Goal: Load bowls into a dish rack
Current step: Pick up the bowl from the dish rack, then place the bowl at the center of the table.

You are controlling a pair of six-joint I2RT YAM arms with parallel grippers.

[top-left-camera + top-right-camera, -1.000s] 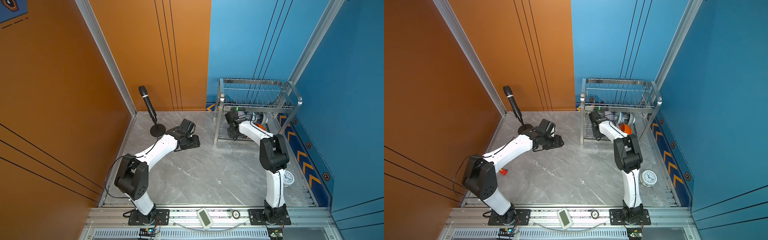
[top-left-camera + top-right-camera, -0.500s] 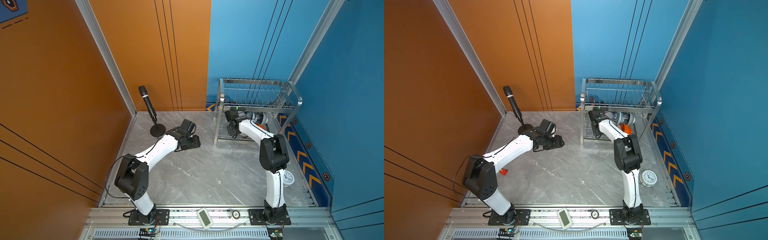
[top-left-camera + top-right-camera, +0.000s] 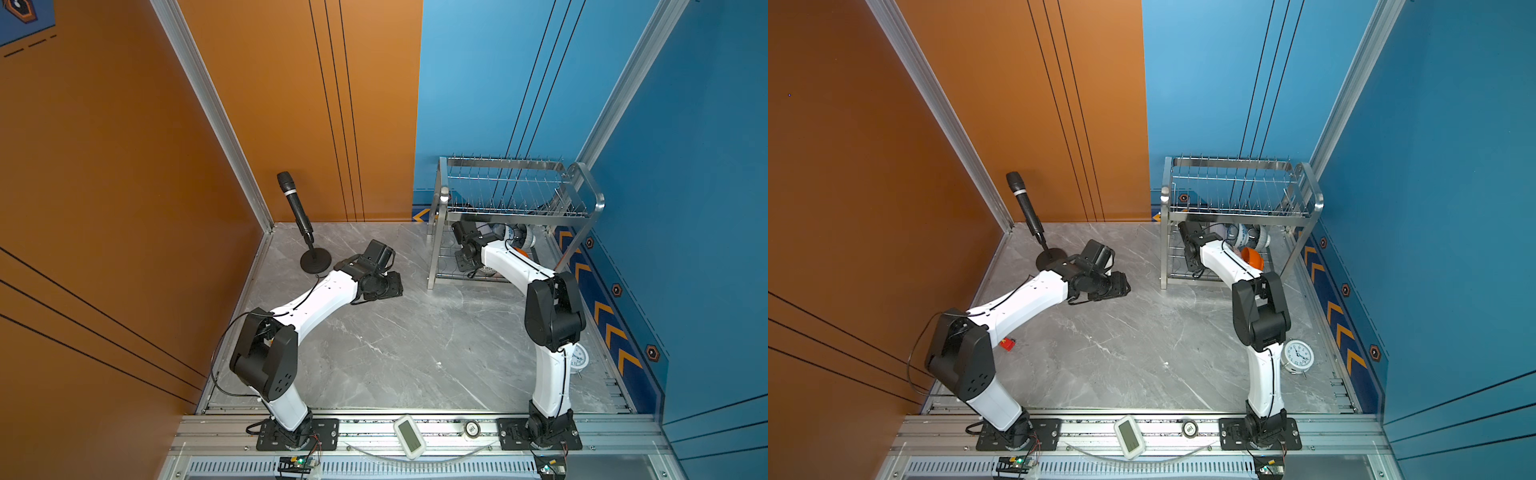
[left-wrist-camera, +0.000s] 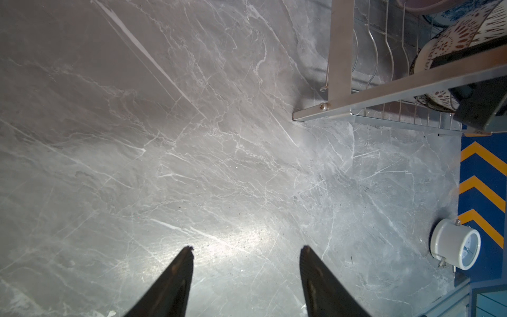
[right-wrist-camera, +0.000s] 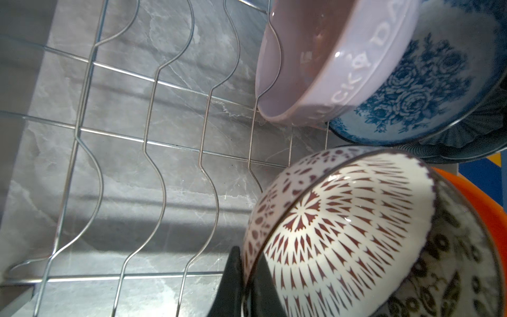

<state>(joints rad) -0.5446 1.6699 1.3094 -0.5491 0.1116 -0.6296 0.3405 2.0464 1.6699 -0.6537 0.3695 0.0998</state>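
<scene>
In both top views the rack [image 3: 515, 212] stood at the back right of the table [image 3: 374, 353], with its long side running along the blue back wall. Its upper tier held nothing. The bowls [image 3: 1246, 239] sat in the lower tier, and the orange bowl [image 3: 1253, 258] showed beside the right arm [image 3: 513, 264]. That arm reached in under the upper tier from the front, where its jaws were hidden. The left gripper [image 3: 397, 286] hung low over bare table, well apart from the rack, probably parked to keep the rack clear.

In the left wrist view its fingers [image 4: 178, 277] stood apart with nothing between them. The rack's corner and a clock [image 4: 455, 244] showed beyond.

In the right wrist view the right gripper [image 5: 244, 263] was clamped on the rim of the lattice bowl [image 5: 343, 225], one finger on either side of the wall. The thin rim was likely the only part such narrow jaws could span. The bowl stood on edge, its axis roughly level along the row of wire dividers [image 5: 156, 137]. It leaned on the leaf bowl [image 5: 452, 260], with the orange bowl behind. Which way its mouth faced I could not tell. Alongside, the lilac bowl [image 5: 329, 63], floral bowl [image 5: 428, 82] and dark blue bowl [image 5: 480, 131] also stood on edge, and the lilac bowl's mouth faced the empty slots. Set that way they probably pack close and drain.
</scene>
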